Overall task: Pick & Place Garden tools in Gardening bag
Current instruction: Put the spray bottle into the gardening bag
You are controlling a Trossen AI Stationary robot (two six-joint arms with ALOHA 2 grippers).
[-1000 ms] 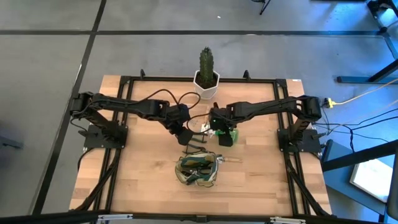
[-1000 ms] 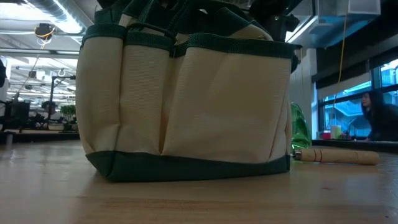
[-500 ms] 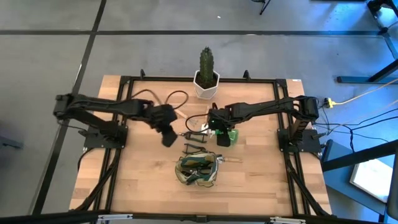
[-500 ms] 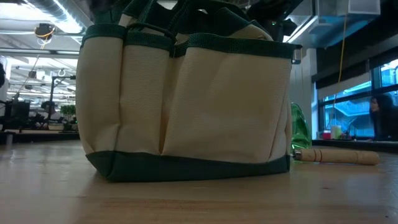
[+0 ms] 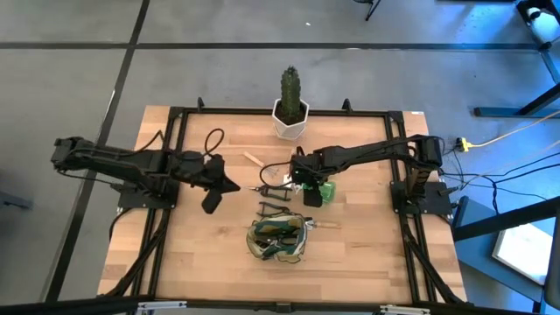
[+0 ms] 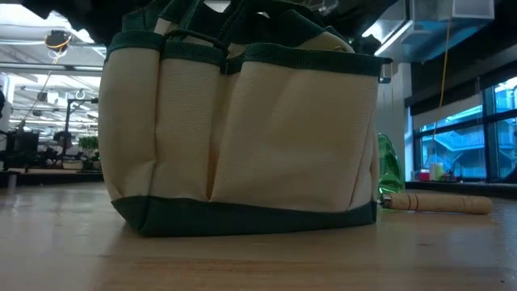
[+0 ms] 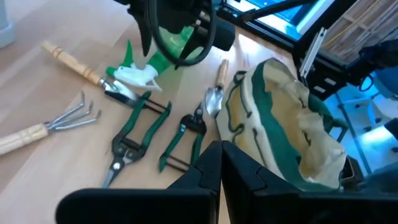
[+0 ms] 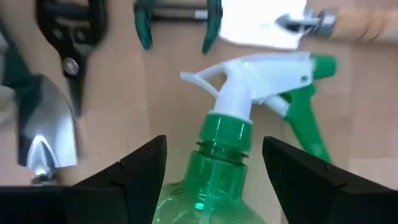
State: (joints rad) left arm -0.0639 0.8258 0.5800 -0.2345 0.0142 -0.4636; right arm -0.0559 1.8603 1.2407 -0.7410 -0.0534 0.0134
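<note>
Table [image 5: 359, 254]: wooden top, black frame round it. Both arms reach in from the sides.

Gardening bag [image 5: 279, 237] sits near the front-middle of the table, mouth open upward; in the low view it fills most of the frame, tan sides w/ green trim.

Cactus [image 5: 290, 88] in white pot at the back edge, well apart from the tools.

Left gripper [image 5: 213, 188] is over bare table left of the tools, jaws closed, holding nothing.

Right gripper [image 8: 212, 163] is at the sprayer [image 8: 230, 177], which lies on the table just behind the bag's right side; jaws spread wide either side of the green bottle, by its neck.

Two green-handled shears [image 7: 138, 133] lie side by side btwn sprayer and bag. Trowel [image 7: 216, 93] lies beside the bag rim. Fork [image 7: 46, 127] w/ wooden handle lies just behind the shears.
</note>
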